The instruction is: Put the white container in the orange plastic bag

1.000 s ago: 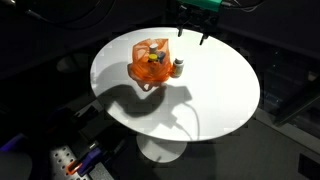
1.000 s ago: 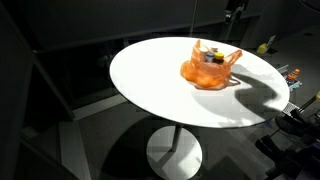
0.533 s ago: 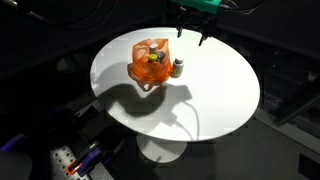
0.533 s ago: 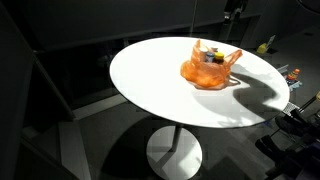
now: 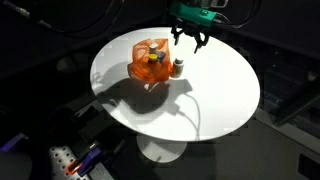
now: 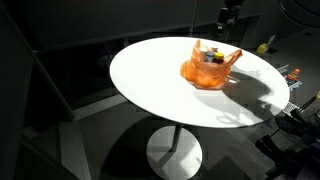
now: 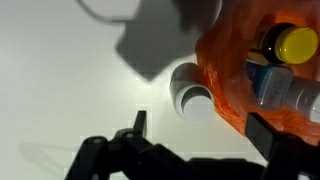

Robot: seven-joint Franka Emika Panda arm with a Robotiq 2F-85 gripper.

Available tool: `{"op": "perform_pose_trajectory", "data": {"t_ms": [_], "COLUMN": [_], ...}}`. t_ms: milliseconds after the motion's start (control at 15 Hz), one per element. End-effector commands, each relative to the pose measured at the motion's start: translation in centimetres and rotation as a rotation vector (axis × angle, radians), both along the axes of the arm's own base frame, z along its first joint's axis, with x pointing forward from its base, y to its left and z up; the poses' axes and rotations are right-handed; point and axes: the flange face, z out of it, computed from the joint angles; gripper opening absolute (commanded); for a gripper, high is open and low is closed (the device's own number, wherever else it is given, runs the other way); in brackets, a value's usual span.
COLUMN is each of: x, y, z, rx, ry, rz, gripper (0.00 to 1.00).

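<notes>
Round white table [image 5: 215, 105], dark surroundings. Orange bag [image 5: 150, 62] sat toward the far side of the top, mouth open and handles standing up; it also showed in an exterior view [image 6: 210, 68].

White container [image 5: 178, 67] stood on the table outside the bag, just beside its edge. In the wrist view the container [image 7: 190, 92] lay against the bag's orange plastic [image 7: 228, 95], round top facing the camera. Whether it actually touched the bag could not be told.

Inside the bag: a yellow-capped bottle [image 7: 296, 44] and some pale, bluish items next to it, too blurred to name.

Gripper [image 5: 190, 40] hung in the air above the container and the bag's near edge, clear of both. Jaws spread wide, nothing between them. In the wrist view the gripper [image 7: 203, 130] showed its two dark fingers [image 7: 138, 128] at the bottom of the frame, the container sitting above the gap.
</notes>
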Motion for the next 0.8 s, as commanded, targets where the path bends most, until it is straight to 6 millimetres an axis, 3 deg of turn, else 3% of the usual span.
{"op": "perform_pose_trajectory", "data": {"t_ms": [0,533,600,667,733], "x": [1.7,3.0,3.1,3.3,3.4], "y": [0.4,2.0,2.1,2.1,2.2], "z": [-1.9,-6.5,-6.9,-7.1,-7.3], "rx": [-0.023,-0.055,-0.062,-0.066,-0.071], "ry": [0.006,0.054,0.056,0.058,0.059], "rz": [0.038,0.092,0.096,0.100,0.104], "gripper": [1.00,1.00,0.96,0.75,0.71]}}
